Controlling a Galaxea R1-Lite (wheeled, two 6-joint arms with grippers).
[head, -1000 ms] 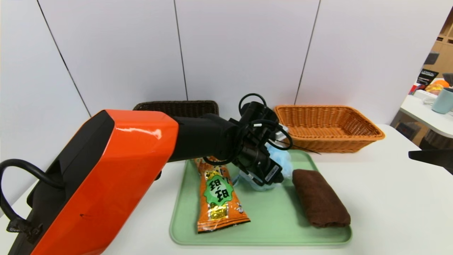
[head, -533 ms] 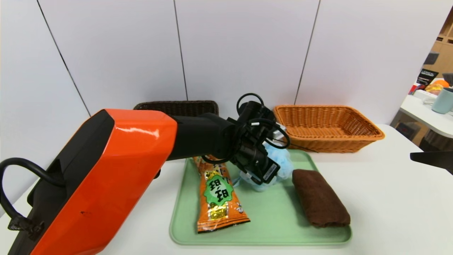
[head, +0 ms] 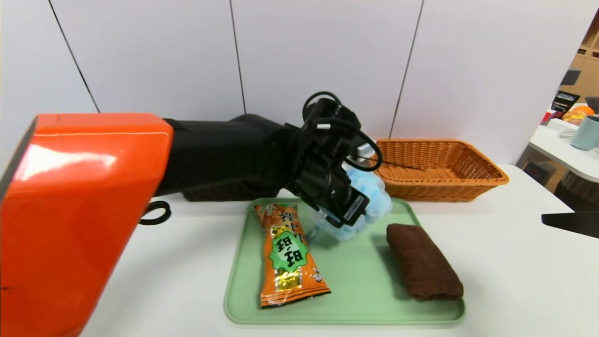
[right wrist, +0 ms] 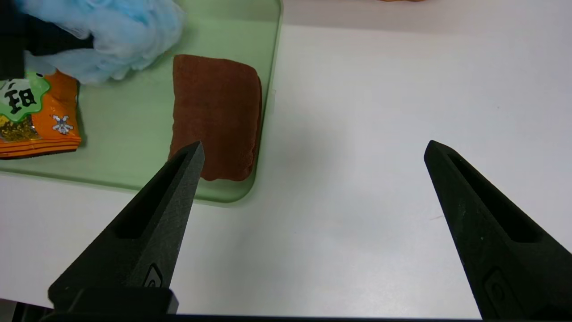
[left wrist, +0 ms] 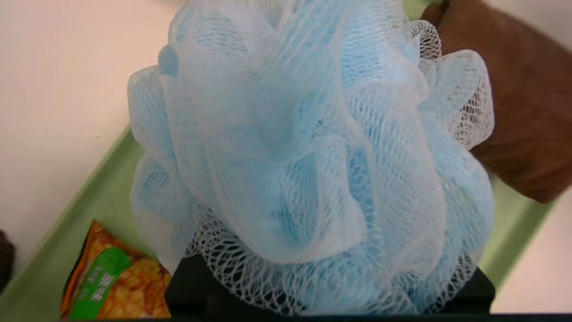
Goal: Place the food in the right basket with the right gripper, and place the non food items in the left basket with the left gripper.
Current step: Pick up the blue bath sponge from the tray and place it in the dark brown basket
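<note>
Pale blue mesh, a bath pouf, is clamped in the left gripper and held above the far middle of the green tray. On the tray lie an orange snack packet near its left edge and a brown rolled towel near its right edge. An orange basket stands behind the tray's far right corner; a dark basket sits at the far left, mostly hidden. The right gripper hovers with jaws spread wide over the white desk, right of the tray.

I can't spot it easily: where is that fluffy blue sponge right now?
In the head view, the blue mesh sponge hangs in the left gripper over the green tray, between snack bag and brown towel.
</note>
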